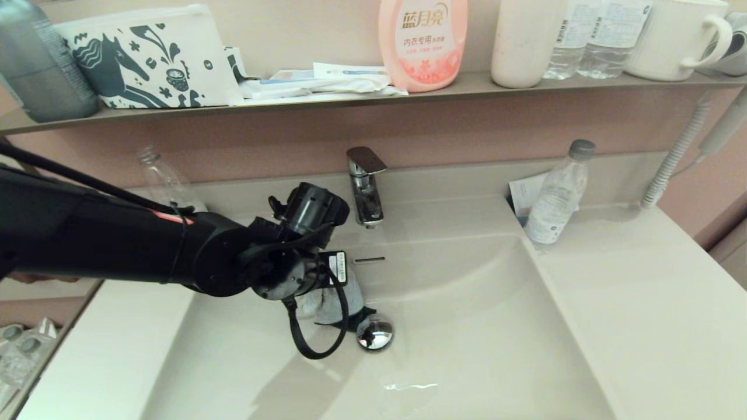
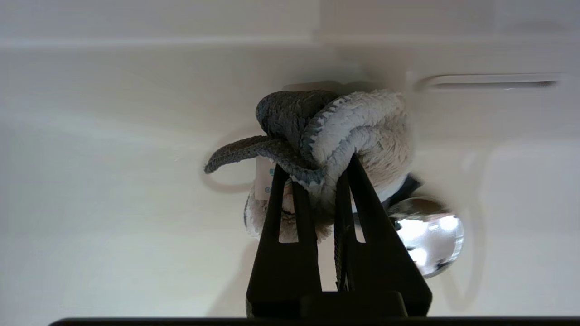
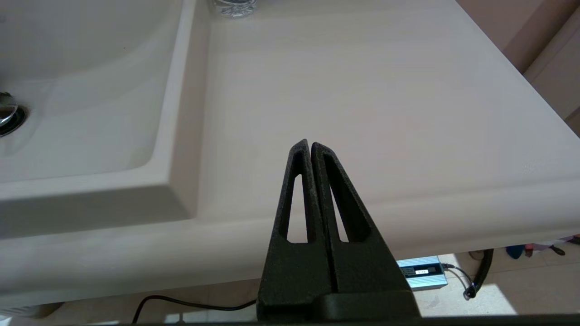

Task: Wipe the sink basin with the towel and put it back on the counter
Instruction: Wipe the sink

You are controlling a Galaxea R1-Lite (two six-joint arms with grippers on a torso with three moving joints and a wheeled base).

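The towel (image 2: 344, 131), fluffy light grey with a darker grey side, is bunched against the bottom of the cream-beige sink basin (image 1: 467, 326), just beside the chrome drain plug (image 1: 375, 333). My left gripper (image 2: 315, 165) is shut on the towel, its black fingers pinching a fold; in the head view the towel (image 1: 341, 303) shows below the wrist. The overflow slot (image 1: 370, 259) lies on the rear wall behind it. My right gripper (image 3: 309, 145) is shut and empty, hanging over the front edge of the counter (image 3: 362, 90), right of the basin.
A chrome faucet (image 1: 366, 185) stands behind the basin. A clear water bottle (image 1: 557, 198) stands on the counter at the back right, another bottle (image 1: 163, 178) at the back left. The wall shelf (image 1: 373, 96) carries a horse-print pouch (image 1: 149, 58), a pink bottle and a mug.
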